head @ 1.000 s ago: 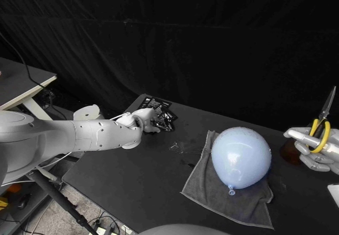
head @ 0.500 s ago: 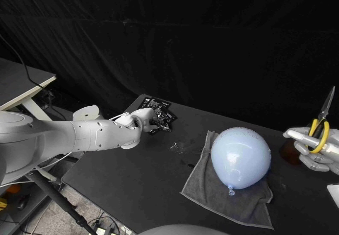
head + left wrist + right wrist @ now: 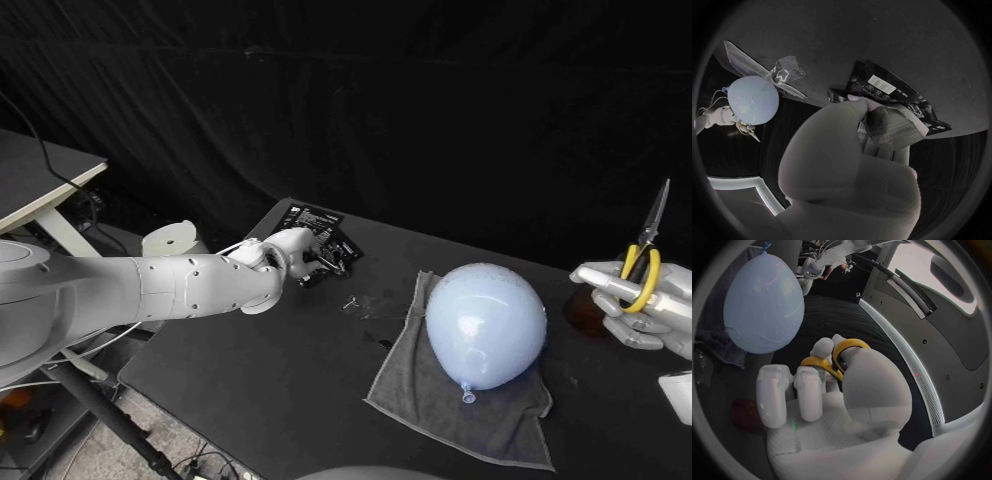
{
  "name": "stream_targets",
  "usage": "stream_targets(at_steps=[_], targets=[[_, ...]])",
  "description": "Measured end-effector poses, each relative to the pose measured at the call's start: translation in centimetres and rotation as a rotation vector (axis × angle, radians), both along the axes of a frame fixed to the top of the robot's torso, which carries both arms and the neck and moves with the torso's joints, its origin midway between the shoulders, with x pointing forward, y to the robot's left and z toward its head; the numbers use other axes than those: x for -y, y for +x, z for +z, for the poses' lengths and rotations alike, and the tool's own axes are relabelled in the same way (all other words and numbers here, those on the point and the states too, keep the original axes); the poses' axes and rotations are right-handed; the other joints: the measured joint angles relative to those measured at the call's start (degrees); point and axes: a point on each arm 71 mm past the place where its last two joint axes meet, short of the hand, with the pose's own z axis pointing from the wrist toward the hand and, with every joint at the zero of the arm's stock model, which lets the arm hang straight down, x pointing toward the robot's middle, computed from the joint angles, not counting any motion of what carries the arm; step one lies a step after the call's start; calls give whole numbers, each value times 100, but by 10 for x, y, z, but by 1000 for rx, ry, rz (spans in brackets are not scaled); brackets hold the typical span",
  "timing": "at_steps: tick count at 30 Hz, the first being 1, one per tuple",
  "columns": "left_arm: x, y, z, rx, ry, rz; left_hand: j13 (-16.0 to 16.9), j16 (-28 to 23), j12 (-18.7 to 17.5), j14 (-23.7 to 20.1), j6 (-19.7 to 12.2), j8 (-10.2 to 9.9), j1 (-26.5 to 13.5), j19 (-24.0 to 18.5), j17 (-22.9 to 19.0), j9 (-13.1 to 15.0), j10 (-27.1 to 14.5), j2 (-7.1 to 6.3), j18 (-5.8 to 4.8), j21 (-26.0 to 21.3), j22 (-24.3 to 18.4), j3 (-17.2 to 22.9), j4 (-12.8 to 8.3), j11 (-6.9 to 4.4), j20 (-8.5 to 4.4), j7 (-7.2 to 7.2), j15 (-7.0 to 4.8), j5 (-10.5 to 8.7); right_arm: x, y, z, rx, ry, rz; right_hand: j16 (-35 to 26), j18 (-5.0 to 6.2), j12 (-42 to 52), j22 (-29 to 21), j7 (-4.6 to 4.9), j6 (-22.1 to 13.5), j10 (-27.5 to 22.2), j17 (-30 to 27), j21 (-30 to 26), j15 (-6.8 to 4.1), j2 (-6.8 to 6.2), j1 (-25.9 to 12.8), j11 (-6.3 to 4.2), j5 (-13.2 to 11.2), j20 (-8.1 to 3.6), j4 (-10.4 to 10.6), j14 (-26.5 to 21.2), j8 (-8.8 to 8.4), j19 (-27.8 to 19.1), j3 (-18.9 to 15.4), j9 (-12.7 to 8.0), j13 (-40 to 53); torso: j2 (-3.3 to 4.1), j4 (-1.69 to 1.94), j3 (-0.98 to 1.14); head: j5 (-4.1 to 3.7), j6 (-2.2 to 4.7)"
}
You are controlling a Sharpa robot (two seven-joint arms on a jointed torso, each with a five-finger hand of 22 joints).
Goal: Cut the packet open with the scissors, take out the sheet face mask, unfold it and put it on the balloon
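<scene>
Little has shifted in the last second: the left hand [image 3: 293, 253] stays at the table's [image 3: 245, 380] far left corner, fingers curled over the near edge of the black packet [image 3: 327, 230], seemingly pinching it. The packet stretches away from that hand toward the table's back edge. Well apart on the other side, past the balloon [image 3: 486, 322] resting on the grey cloth [image 3: 433, 400], the right hand [image 3: 635, 310] grips the scissors [image 3: 645, 250] by their yellow handles, blades together and pointing up. Cutting calls for bringing packet and blades together.
</scene>
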Motion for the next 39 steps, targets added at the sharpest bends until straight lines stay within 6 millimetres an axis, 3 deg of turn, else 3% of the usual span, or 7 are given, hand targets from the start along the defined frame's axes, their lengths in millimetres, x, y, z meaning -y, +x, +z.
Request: stream_targets(at_steps=[8,15,22,27,30,34,39], targets=[[19,11,26,51,-61,-59,-8,-39,-34,0,51,30,-40,-1,-22,289,9,-131,-2,0,0,71,-39,-9,-1,-12,0,0,5,5,-1,5,-9,-22,7,0,0,3,-2,2,0,0,-23,0,0,0,0,0,0,-23,0,0,0,23,-2,0,-7,-4,-13,-186,93],[31,30,79,149,-88,-99,-8,-59,-34,-1,51,30,-78,-1,-31,344,8,-169,-3,0,-5,93,-61,-9,-1,-12,-1,0,7,10,-2,9,-15,-45,7,0,0,3,12,-12,0,-5,-23,0,0,0,0,0,0,-24,0,-33,0,24,-9,0,-15,-18,-11,-337,177],[52,40,112,203,-113,-149,-8,-81,-33,-1,46,30,-101,-1,-39,383,8,-192,-5,0,-10,93,-61,-8,-1,-7,-2,0,4,15,-3,14,-21,-59,4,0,0,2,21,-21,0,-5,-24,0,-24,-24,1,0,9,-44,0,-85,-10,44,-40,0,-21,-16,-7,-581,301],[85,43,116,199,-143,-217,-7,-81,-46,-1,34,30,-101,-1,-41,389,8,-192,-6,-1,-10,93,-61,-9,-1,4,-2,0,1,20,-2,13,-26,-71,3,0,0,-1,26,-27,0,-4,-46,42,-22,-82,1,0,12,-45,-1,-147,-7,45,-80,0,-15,-18,-11,-852,438],[106,45,117,193,-160,-266,-7,-108,-54,-2,4,30,-103,-1,-53,394,8,-251,-6,-1,-10,109,-78,-9,-1,33,-2,0,-2,24,1,11,-31,-81,2,0,0,-1,28,-29,1,-2,-46,50,-30,-136,1,0,35,-45,-10,-200,13,45,-118,-1,-10,-24,-16,-1067,521],[132,49,120,193,-173,-326,-7,-120,-54,-17,-2,30,-108,-1,-60,395,-11,-256,-7,-1,-10,109,-78,10,-2,39,14,0,-5,31,11,17,-38,-98,-3,1,0,-1,37,-38,1,0,-47,103,-25,-190,1,0,45,-67,0,-300,5,55,-194,-2,-4,-34,-14,-1475,681],[152,53,126,210,-183,-395,-7,-152,-54,-24,-28,33,-178,-2,-75,396,-38,-326,-8,-1,-10,109,-78,-8,-2,65,21,1,-8,39,18,0,-52,-120,4,0,0,1,21,-63,1,0,-57,144,-31,-244,1,-13,65,-77,-1,-323,24,46,-257,-4,-4,-48,-13,-1818,806]])
